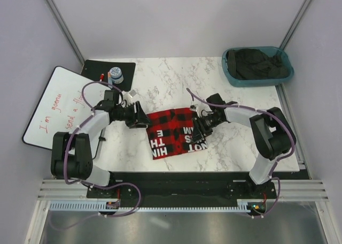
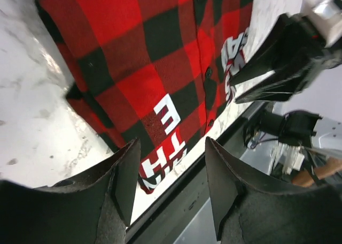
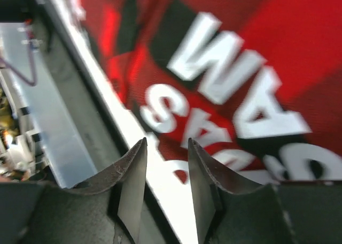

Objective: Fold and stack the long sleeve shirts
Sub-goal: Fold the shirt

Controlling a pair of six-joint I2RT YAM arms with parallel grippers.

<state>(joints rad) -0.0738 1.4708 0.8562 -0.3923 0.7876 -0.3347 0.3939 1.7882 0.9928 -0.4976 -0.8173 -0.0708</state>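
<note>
The red-and-black flannel shirt (image 1: 171,134) lies folded into a compact, slightly tilted parcel at the centre of the marble table (image 1: 160,75), white lettering up. The arms flank it. The left gripper (image 1: 141,118) sits at the parcel's upper-left corner and the right gripper (image 1: 200,127) hangs over its right edge, so the cloth lies between them. In the overhead frame the parcel runs a little longer left to right than top to bottom. The left jaws stand spread with nothing between them, the fabric just ahead of the tips. The right jaws are narrower but apart. That wrist view is blurred, yet the gap seems to show bare table, not cloth. The right arm looks the nearer one for any next move.
</note>
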